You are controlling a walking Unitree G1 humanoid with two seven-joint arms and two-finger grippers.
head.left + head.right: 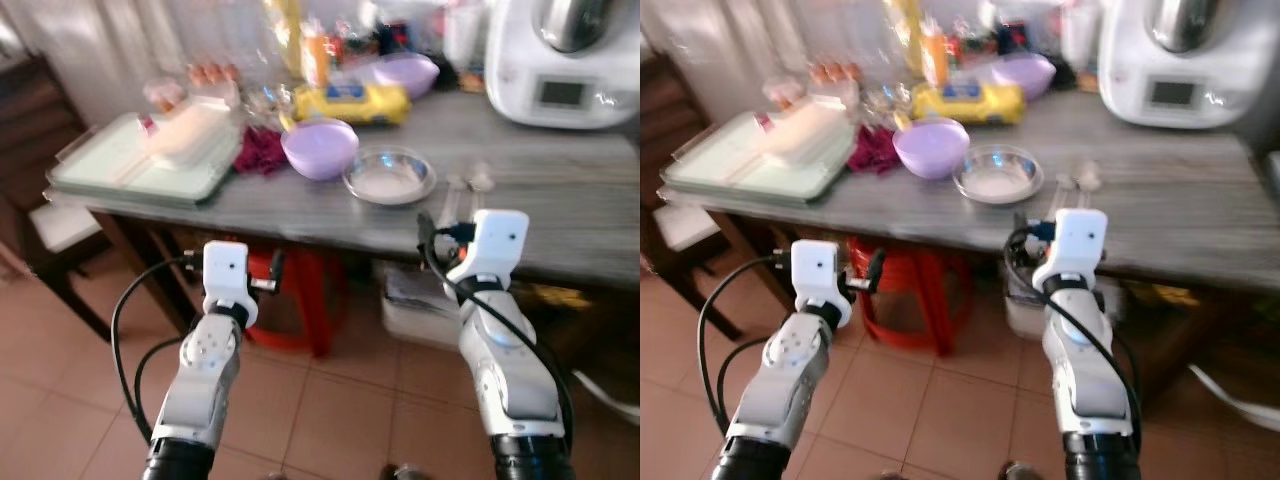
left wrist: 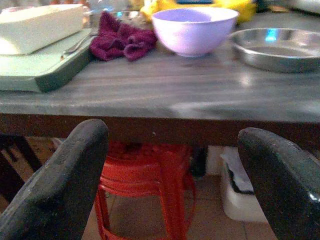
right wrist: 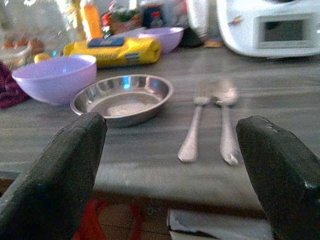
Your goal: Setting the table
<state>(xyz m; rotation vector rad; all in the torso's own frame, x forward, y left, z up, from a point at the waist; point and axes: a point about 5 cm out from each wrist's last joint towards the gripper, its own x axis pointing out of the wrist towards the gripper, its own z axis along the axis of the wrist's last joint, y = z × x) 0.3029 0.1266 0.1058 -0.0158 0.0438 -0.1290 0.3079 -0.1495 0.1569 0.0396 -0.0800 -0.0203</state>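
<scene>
A long grey wood-grain counter (image 1: 560,210) spans the scene, and the things for setting the table lie on its near half. The biggest of them is a lilac plastic bowl (image 1: 320,148), round and deep, standing upright beside a crumpled maroon cloth (image 1: 260,152). Just beside the bowl, toward the robot's right, sits a shallow steel dish (image 3: 122,98), shiny, with a pale patch on its bottom. Further right, near the front edge, a metal fork (image 3: 192,131) and a metal spoon (image 3: 226,125) lie side by side, handles toward the robot, close together but not clearly touching.

At the left end of the counter rests a pale green tray (image 1: 100,170) carrying a cream rectangular container (image 2: 40,26). Behind the bowl lie a yellow packet (image 1: 350,102) and a second lilac bowl (image 1: 408,72), amid blurred bottles. A white kitchen machine (image 1: 565,60) with a small screen stands at the far right.

Under the counter are a red plastic stool (image 2: 145,190) and a white box (image 2: 235,192), on a floor of terracotta tiles (image 1: 340,410). A dark wooden chair (image 1: 40,200) stands at the left.

Both arms are raised before the counter's edge, a little above the level of its top. The left hand (image 2: 175,180) has its fingers spread wide, holding nothing, facing the stool and the lilac bowl. The right hand (image 3: 170,170) is likewise spread and empty, looking across the fork and spoon.
</scene>
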